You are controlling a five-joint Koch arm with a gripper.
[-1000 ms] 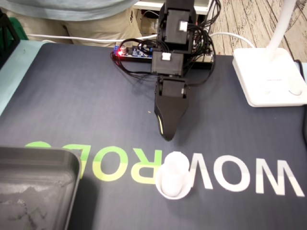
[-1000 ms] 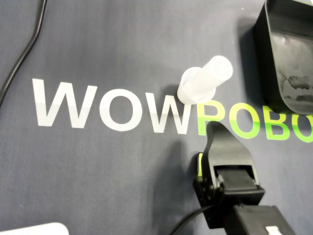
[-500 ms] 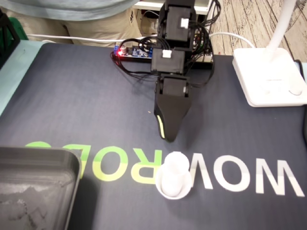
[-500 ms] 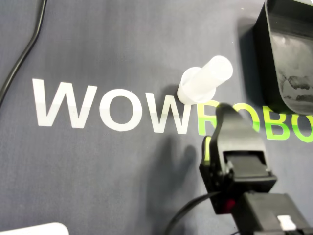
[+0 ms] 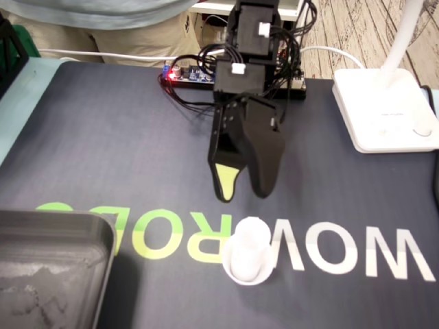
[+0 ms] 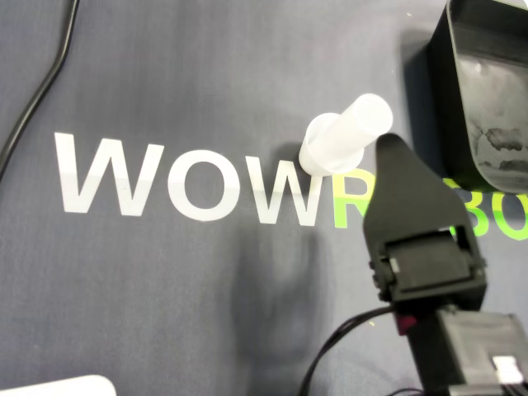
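One white plastic cup (image 5: 248, 252) stands on the dark mat (image 5: 103, 157), over the printed lettering and to the right of the black tray (image 5: 55, 221) in the fixed view. Just behind it hangs the gripper (image 5: 243, 195), jaws spread apart, grasping nothing.

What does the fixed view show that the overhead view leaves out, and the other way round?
Only the fixed view shows the white lamp base, the circuit board with a red light, and the gap between the gripper's jaws. Only the overhead view shows a black cable lying on the mat. Both show the white tube, the black tray and the WOWROBO lettering.
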